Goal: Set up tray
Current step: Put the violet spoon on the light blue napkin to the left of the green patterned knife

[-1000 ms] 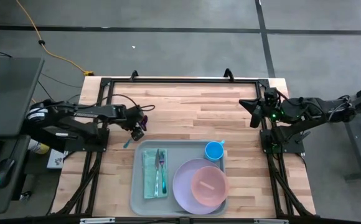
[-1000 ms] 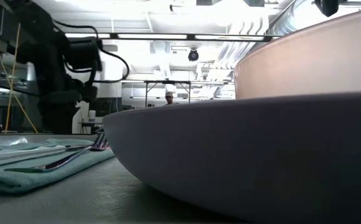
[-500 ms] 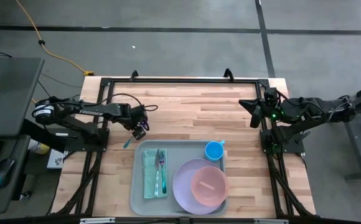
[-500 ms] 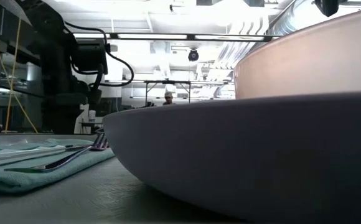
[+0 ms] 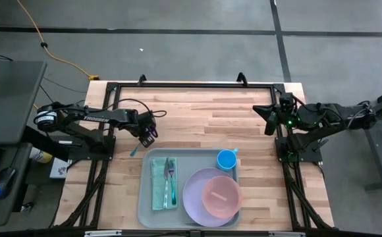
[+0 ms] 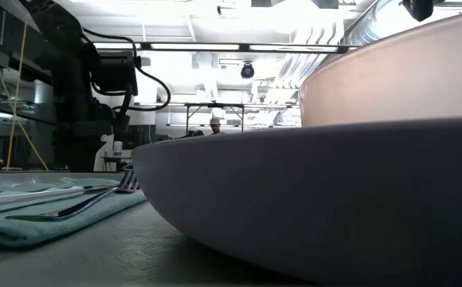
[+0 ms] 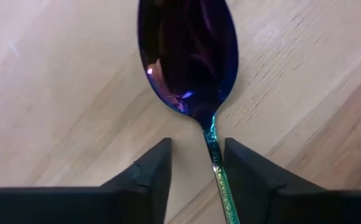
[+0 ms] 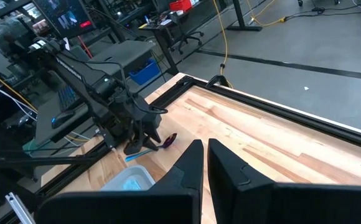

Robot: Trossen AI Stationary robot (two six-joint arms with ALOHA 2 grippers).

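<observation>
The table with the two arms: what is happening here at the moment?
The left hand is down on the wooden table beside the tray, its fingers straddling the handle of an iridescent spoon that lies on the wood. The tray already carries a folded teal cloth with a fork on it, a blue cup and a pink bowl on a lilac plate. The right hand waits shut at the table's right edge.

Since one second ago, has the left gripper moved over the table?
Hardly. In the high view the left gripper has stayed in nearly the same place, and straddles the spoon handle.
</observation>
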